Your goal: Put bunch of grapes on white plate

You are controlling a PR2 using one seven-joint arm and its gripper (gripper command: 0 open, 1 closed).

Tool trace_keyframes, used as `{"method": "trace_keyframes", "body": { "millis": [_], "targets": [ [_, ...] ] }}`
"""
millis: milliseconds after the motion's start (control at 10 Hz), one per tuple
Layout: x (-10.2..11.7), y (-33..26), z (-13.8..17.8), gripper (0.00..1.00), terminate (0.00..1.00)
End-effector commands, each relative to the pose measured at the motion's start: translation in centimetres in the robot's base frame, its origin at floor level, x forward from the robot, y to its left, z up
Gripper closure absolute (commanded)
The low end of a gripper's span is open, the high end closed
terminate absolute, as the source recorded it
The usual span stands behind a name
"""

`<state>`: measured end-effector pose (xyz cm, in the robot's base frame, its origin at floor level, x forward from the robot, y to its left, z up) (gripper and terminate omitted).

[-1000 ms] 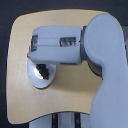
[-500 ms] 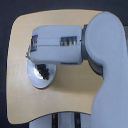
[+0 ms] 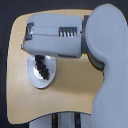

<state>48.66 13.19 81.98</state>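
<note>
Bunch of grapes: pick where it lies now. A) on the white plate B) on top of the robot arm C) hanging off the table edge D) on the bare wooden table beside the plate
A: the dark bunch of grapes rests on the white plate, partly under the arm.

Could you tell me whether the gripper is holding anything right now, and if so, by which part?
That cannot be told: the arm covers the gripper from above. The grapes lie on the white plate, partly under the arm, so any grip is hidden.
</note>
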Motion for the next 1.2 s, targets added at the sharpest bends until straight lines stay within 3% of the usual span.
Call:
{"method": "trace_keyframes", "body": {
  "millis": [0,300,600,900,1100],
  "targets": [
    [3.7,-1.9,8.4,0.0,0.0],
    [2.4,-5.1,8.9,0.0,0.0],
    [-0.8,-11.7,9.1,0.0,0.0],
    [-1.1,-18.3,10.1,0.0,0.0],
    [0.0,-24.9,11.8,0.0,0.0]
  ]
}}
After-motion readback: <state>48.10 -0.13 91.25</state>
